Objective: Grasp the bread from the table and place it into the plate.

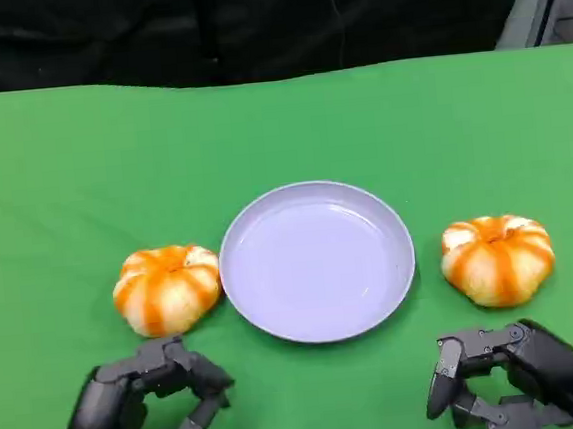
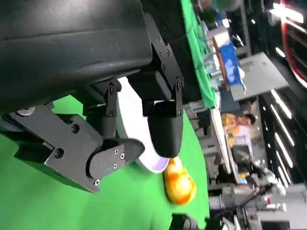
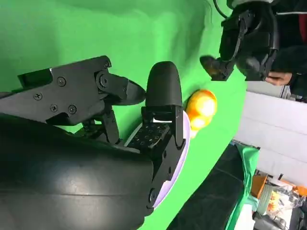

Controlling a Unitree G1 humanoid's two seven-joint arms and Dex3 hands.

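A round lavender plate (image 1: 316, 262) lies empty at the middle of the green table. Two orange-and-white striped bread rolls flank it: the left bread (image 1: 168, 288) almost touches the plate's rim, and the right bread (image 1: 498, 259) sits a small gap away. My left hand (image 1: 143, 408) hovers just in front of the left bread with its fingers apart and nothing in them. My right hand (image 1: 521, 375) is in front of the right bread, also holding nothing. The left wrist view shows the plate (image 2: 132, 129) and the right bread (image 2: 179, 182) past my fingers (image 2: 163, 129). The right wrist view shows the left bread (image 3: 201, 108) and my left hand (image 3: 244, 38).
The green cloth (image 1: 279, 125) covers the table up to a dark backdrop at the far edge, with bare cloth behind the plate. Cluttered tables and a seated person (image 2: 237, 122) lie beyond the table's side.
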